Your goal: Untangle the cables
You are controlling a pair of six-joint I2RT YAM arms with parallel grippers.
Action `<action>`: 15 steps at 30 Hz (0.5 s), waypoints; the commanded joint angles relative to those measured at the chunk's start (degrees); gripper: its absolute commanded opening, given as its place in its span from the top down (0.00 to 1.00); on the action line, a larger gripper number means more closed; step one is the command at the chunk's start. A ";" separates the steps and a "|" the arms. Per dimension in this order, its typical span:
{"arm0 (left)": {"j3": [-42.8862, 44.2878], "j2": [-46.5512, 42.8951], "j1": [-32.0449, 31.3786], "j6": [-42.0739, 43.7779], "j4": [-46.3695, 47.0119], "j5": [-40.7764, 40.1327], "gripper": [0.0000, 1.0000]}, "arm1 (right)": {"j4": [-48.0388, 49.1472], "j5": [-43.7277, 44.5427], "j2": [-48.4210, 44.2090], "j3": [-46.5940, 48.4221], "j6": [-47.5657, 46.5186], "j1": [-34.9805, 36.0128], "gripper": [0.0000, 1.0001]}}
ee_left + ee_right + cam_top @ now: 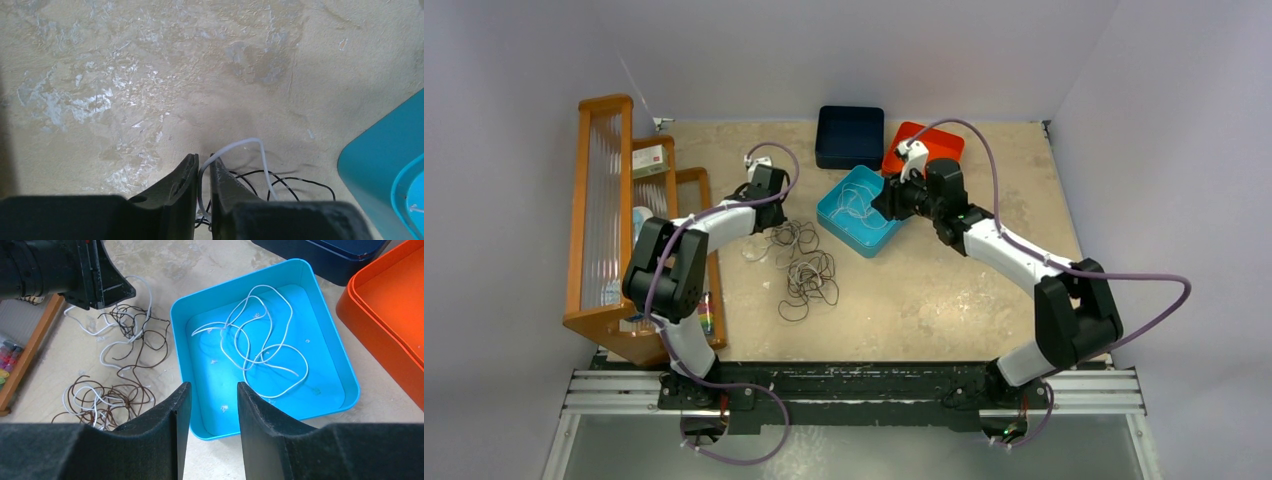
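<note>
Left wrist view puts the left gripper (204,159) low over the table, its jaws drawn nearly together with a white cable (245,142) threaded through the slit. Whether they truly pinch it I cannot tell. That strand arches out toward 1 o'clock, then bends back to 5 o'clock over dark cables (300,180). Seen from the top view, the tangle (809,275) trails off at 5 o'clock from this gripper, so a pull toward 11 o'clock would likely draw the strand clear. The right gripper (212,387), jaws apart and empty, hovers over the blue tray (235,280), where a loose white cable (260,347) lies. From above, the tangle sits well apart at its 8 o'clock, so the left arm is nearer.
</note>
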 commanded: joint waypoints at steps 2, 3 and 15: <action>0.69 -3.97 0.37 -0.52 2.72 -1.17 0.93 | 3.03 0.05 -3.85 -1.84 2.05 0.32 0.58; 0.57 -4.62 0.23 -0.78 2.69 -1.04 0.97 | 3.63 0.28 -4.54 -3.03 2.54 0.39 0.58; 3.61 -12.17 -4.45 1.16 -5.40 -7.49 1.00 | 12.70 7.38 -13.97 -13.60 7.89 0.35 0.56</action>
